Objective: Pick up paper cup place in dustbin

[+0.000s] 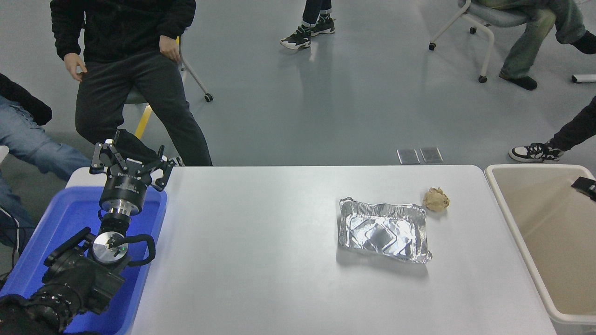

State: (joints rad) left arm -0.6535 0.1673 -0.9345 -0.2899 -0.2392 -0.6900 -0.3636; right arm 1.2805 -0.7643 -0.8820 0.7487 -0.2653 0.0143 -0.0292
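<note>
White tabletop fills your view: the white rectangular table [260,260] carries a crinkled rectangular silver foil tray [382,230] right of centre, and a crumpled brown paper ball [436,199] sits just beside the tray's far right corner, apart from it by a thin gap. Off the table's right edge you have the large rectangular beige plastic dustbin [511,218] with its thick rounded rim, its mouth open to the camera and its visible inside showing only bare cream walls. You will not find the small white paper cup anywhere on the table or in the part of the dustbin that shows, so where it lies cannot be told. Your right tool [585,187] appears only as a small black piece at the right edge of the picture, over the far part of the dustbin's opening; too little of it shows to tell whether it is released or clenched. Your left tool [129,162] is parked at the lower left above the blue plastic bin [56,218] that stands at the table's left end, its black fingers spread wide and gripping nothing. Beyond the table's far side a person in black clothes [125,70] sits on a chair, and other people's legs and shoes show on the grey floor.
</note>
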